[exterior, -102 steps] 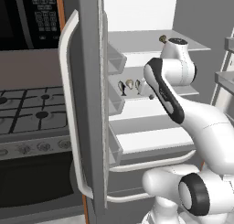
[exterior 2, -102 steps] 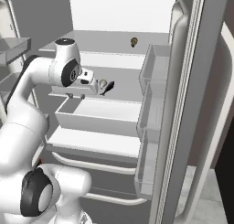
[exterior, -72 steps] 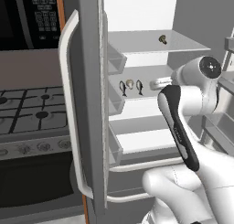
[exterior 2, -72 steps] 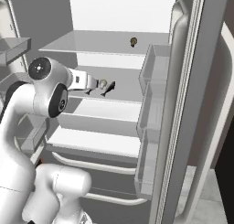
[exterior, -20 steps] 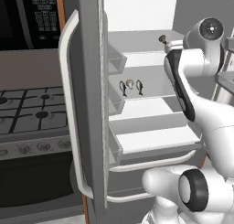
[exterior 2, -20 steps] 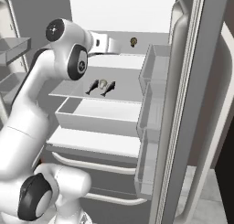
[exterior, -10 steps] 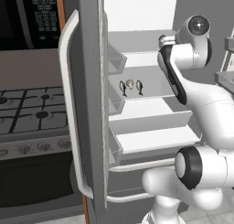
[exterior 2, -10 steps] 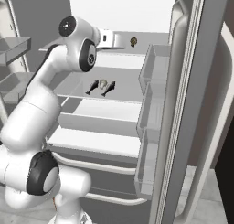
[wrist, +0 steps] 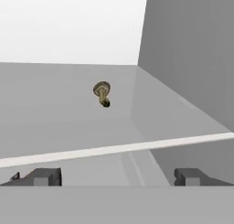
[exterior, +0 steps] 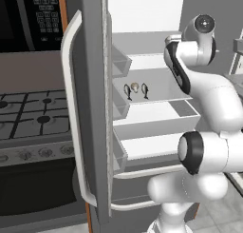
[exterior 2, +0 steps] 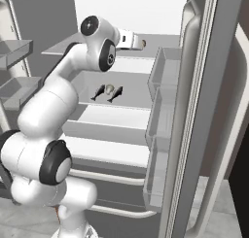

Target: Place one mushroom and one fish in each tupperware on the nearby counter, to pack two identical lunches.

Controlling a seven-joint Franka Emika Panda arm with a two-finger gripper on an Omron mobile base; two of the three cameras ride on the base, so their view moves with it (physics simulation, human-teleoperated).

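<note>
We hold our gripper (wrist: 117,176) level at the fridge's upper shelf (wrist: 55,122), jaws spread wide and empty. One mushroom (wrist: 102,93) lies on its side well ahead of the fingertips (wrist: 43,176), cap toward the back wall, stem pointing toward us and slightly right in the hand view. On the shelf below, two fish (exterior 2: 98,92) lie side by side with a second mushroom (exterior 2: 110,89) between them, their long axes running front to back.
</note>
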